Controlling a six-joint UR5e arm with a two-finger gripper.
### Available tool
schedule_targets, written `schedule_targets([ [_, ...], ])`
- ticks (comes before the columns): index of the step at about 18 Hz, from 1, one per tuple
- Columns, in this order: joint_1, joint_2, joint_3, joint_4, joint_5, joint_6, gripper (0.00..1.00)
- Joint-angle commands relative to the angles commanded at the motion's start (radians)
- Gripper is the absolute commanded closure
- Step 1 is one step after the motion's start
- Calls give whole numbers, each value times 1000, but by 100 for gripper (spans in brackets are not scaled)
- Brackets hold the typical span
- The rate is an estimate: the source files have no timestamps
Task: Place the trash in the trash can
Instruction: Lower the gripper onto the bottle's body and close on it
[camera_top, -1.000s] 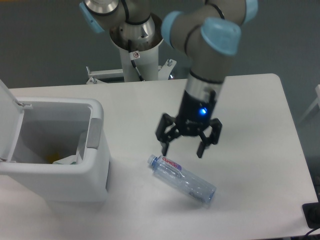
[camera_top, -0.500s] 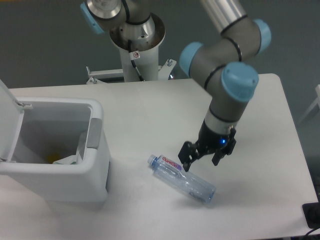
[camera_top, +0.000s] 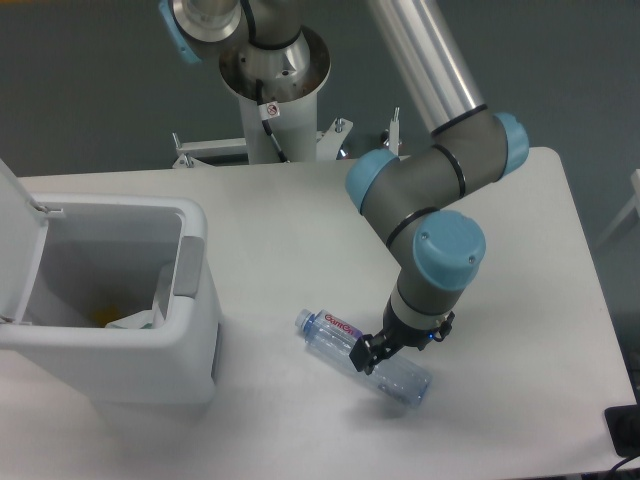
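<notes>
Lying on its side on the white counter (camera_top: 520, 230), the clear plastic bottle (camera_top: 362, 359) points its blue cap left toward the trash can (camera_top: 110, 300) and its base toward the near right. The end effector (camera_top: 372, 352) sits right at the bottle's middle, just past the red-lettered label, with one dark finger visible above the barrel. The fingers are apart above the bottle and not yet pressed onto it, though the wrist hides most of them from this angle.

Seemingly empty, the bottle should be very light, thin-walled and springy, so it will likely dent under a hard squeeze and could roll or squirt sideways on the smooth counter. The mid-barrel, across the narrow width, looks like the sensible place to take hold; the label area may offer slightly more grip than bare plastic.

Standing well apart at the left, the trash can has its white lid (camera_top: 18, 235) raised, and a crumpled white item rests inside.
</notes>
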Motion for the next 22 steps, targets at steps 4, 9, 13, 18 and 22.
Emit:
schedule_targets([
  [4,-9,-21,2,5,22,-38,1],
  [9,-29,-80,57,9,89,-138,3],
  [13,-31,-100,83,11,89,-189,17],
  [18,-32,-109,97,9,89,-201,49],
  [22,-34,-97,92,11,89,-216,58],
])
